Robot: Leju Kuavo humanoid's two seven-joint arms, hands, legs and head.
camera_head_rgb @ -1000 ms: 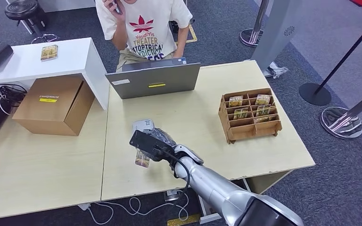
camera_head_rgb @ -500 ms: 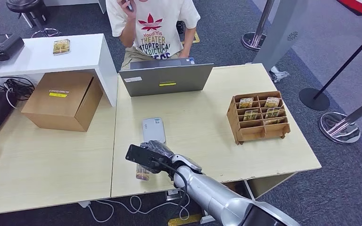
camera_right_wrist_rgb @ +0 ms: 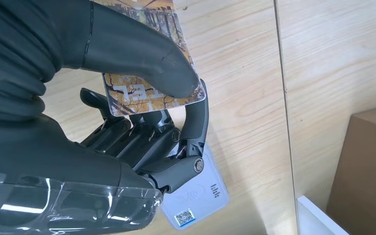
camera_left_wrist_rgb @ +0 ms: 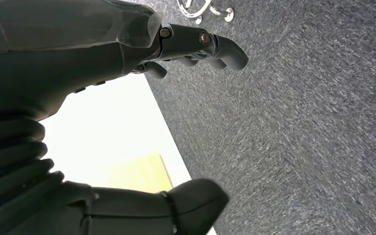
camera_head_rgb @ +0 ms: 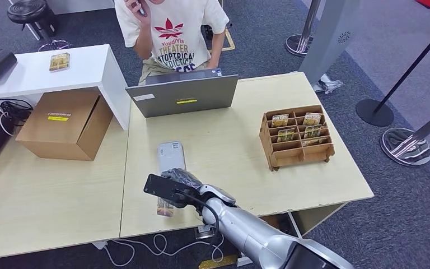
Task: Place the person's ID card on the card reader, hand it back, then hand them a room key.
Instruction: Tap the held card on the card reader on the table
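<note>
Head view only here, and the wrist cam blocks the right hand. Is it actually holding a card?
Observer: Yes. In the right wrist view the thumb presses the card against the fingers of the right hand.
Operator: Card on the reader?
Observer: No. The card reader lies flat on the table beyond the fingers, with nothing on the part that shows.
Operator: Left hand?
Observer: The left hand hangs over grey carpet, fingers apart, holding nothing.
</note>
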